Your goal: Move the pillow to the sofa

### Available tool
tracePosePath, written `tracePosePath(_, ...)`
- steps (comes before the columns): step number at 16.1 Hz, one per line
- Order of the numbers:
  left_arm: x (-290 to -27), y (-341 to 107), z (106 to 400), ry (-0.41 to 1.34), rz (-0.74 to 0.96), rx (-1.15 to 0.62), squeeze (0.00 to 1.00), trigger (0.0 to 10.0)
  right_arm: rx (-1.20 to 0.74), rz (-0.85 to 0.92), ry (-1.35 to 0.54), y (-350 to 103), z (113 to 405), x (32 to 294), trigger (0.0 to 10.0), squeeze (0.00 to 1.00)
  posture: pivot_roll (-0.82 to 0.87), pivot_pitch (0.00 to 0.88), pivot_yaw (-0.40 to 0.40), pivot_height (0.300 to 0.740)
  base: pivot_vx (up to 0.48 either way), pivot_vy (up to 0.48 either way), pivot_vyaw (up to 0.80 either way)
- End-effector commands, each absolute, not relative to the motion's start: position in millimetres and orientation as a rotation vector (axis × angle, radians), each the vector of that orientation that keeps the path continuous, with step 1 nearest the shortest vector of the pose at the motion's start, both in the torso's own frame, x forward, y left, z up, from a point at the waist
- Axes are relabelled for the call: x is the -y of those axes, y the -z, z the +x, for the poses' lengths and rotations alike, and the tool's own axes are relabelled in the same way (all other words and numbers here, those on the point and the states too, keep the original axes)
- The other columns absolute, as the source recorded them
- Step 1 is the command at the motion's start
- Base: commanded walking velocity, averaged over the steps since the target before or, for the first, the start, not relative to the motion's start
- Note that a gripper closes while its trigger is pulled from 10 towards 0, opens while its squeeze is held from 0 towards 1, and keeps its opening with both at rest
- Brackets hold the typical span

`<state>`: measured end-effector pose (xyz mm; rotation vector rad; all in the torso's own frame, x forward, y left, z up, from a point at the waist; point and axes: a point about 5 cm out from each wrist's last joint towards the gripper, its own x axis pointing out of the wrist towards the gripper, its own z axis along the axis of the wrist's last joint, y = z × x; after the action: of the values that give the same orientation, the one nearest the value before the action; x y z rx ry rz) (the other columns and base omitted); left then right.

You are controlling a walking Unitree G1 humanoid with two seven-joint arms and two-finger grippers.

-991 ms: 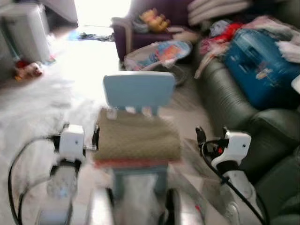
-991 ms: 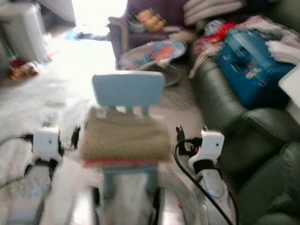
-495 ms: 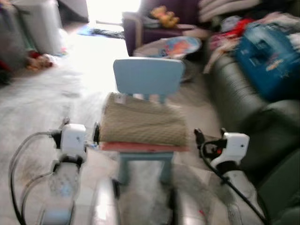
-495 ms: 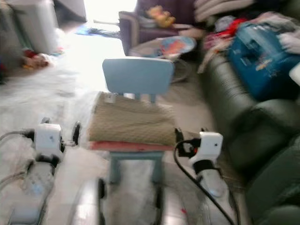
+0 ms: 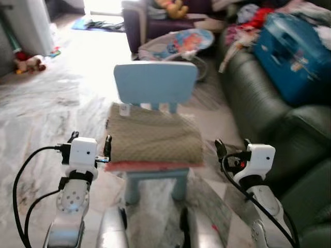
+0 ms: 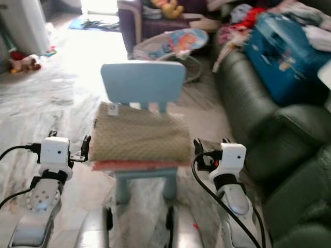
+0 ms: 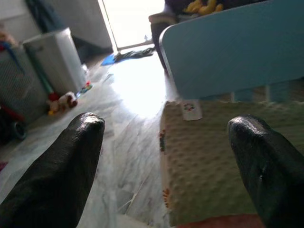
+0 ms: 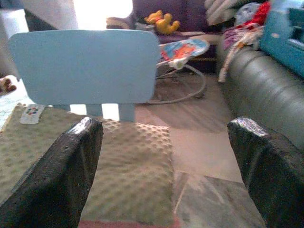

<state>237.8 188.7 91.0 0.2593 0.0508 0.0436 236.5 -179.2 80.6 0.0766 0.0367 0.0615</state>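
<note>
Left eye view is sharpening after the blur of a second ago, and the chair (image 5: 154, 98) is sitting nearer and more centred, so the robot is closing in on the pillow (image 5: 154, 138) lying flat on its seat. Both arms are reaching forward: the left pincer (image 5: 89, 143) just beside the pillow's left edge, the right pincer (image 5: 230, 149) near its right, each spread open and empty. The sofa (image 5: 264, 119) is waiting to the right; grasping looks like the next step.
</note>
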Motion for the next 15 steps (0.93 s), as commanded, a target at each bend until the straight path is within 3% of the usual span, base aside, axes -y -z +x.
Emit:
tracePosePath(1, -189.9, -92.0, 239.3, -0.050, 0.261, -0.050, 0.00, 10.0, -0.032, 0.077, -0.066, -82.5, 239.1, 179.3, 10.0, 0.00, -0.01, 0.000, -0.075, 0.624, 0.311, 0.000, 0.00)
tracePosePath(15, -190.0, -89.3, 240.5, -0.049, 0.256, -0.063, 0.00, 10.0, -0.033, 0.077, -0.090, -82.5, 239.7, 177.3, 10.0, 0.00, -0.02, 0.000, -0.075, 0.624, 0.281, 0.000, 0.00)
